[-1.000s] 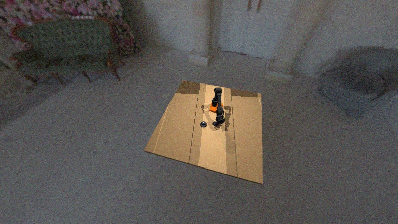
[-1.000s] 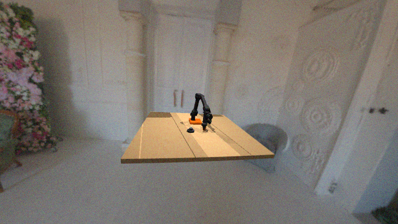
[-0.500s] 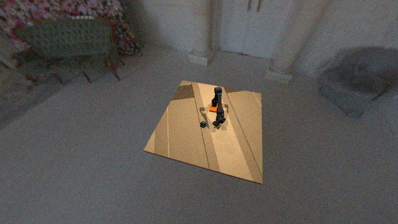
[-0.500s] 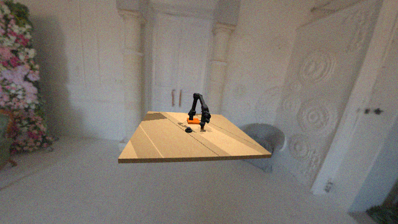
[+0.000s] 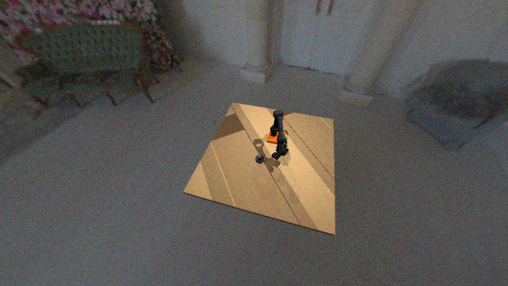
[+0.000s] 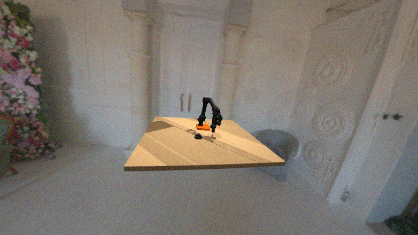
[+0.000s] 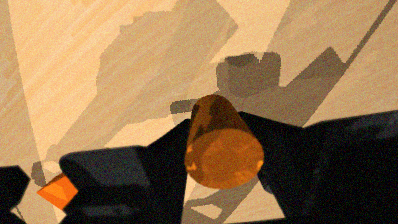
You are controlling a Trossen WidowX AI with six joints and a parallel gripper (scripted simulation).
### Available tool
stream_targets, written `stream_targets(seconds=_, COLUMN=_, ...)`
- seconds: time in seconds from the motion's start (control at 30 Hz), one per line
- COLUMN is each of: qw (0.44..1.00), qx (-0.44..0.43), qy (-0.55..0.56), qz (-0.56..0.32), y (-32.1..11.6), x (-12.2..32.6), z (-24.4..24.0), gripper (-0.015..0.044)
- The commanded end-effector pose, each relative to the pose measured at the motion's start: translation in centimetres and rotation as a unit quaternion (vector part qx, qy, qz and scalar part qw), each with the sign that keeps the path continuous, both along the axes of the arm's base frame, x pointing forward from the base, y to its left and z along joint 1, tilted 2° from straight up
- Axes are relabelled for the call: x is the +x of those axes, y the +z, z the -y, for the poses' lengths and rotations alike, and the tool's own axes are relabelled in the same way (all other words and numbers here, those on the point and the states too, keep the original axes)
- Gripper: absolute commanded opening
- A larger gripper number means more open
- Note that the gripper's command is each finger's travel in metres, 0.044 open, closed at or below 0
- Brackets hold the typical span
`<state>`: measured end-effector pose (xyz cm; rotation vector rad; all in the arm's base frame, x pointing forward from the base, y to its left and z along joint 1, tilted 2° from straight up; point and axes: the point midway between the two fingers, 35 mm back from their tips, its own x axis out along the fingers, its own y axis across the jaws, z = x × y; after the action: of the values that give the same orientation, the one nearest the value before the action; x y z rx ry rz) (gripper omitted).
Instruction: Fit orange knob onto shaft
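The orange knob (image 7: 225, 159) is upright or nearly so, its round top facing the wrist camera. My gripper (image 7: 213, 120) (image 6: 213, 128) (image 5: 275, 155) is shut on it, one dark finger on each side. In the exterior view the knob hangs a little above the table. The dark round pedestal (image 5: 259, 158) (image 6: 198, 136) stands to the left of the gripper in the top and exterior views, apart from it. The shaft is too small to make out its flat side. The knob's hole is hidden underneath.
The wooden table (image 5: 245, 188) (image 6: 175, 155) bears the arm, whose orange base (image 5: 272, 138) (image 6: 202, 127) is behind the pedestal and gripper. A bit of orange, seemingly that base, shows at the wrist view's lower left. Shadows of the arm fall across the table.
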<state>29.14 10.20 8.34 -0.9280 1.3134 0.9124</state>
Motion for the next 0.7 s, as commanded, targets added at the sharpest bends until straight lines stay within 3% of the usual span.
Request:
stream_targets(seconds=0.0, qw=1.0, qx=0.004, qy=0.002, qz=0.01, y=1.7, x=0.2, z=-0.1, gripper=0.0)
stream_targets(seconds=0.67, qw=1.0, qx=0.004, qy=0.002, qz=0.01, y=8.1, x=-0.3, z=0.2, gripper=0.0)
